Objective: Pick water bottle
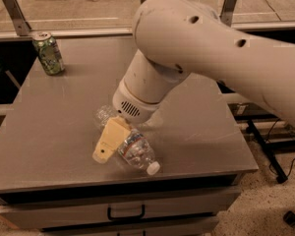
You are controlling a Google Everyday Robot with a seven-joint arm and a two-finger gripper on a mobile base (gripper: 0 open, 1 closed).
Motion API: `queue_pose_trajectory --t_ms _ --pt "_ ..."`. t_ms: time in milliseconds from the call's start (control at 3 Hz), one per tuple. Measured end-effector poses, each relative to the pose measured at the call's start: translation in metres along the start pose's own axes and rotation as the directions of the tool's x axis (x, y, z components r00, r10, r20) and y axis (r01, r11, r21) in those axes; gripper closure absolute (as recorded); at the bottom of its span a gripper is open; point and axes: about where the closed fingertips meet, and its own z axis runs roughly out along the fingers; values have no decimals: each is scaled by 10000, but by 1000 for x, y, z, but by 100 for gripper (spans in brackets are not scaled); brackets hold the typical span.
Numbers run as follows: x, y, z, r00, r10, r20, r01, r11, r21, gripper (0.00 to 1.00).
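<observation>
A green soda can (48, 53) is set upright near the far left corner of a grey table (201, 127), well apart from the gripper (108, 149), which is held low over the table's front part. Below the tabletop, a drawer front (187, 203) with a black handle (125, 213) is seen, and behind the table a metal rail (88, 32) with upright posts (12, 11) is fitted. To the right, a black stand leg (265, 149) and dark cables (285, 166) are laid on speckled flooring.

Grey table (59, 117): water bottle (136, 152) (claw (108, 149) over it), green can (48, 54).
</observation>
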Motion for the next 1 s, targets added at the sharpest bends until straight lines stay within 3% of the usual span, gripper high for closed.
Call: queue_pose_trajectory --t_ms 333,1000 --pt "1 -2 16 9992 411 -10 -411 9992 11 39" --pt "-14 -26 -2 9959 528 728 -537 9985 106 85"
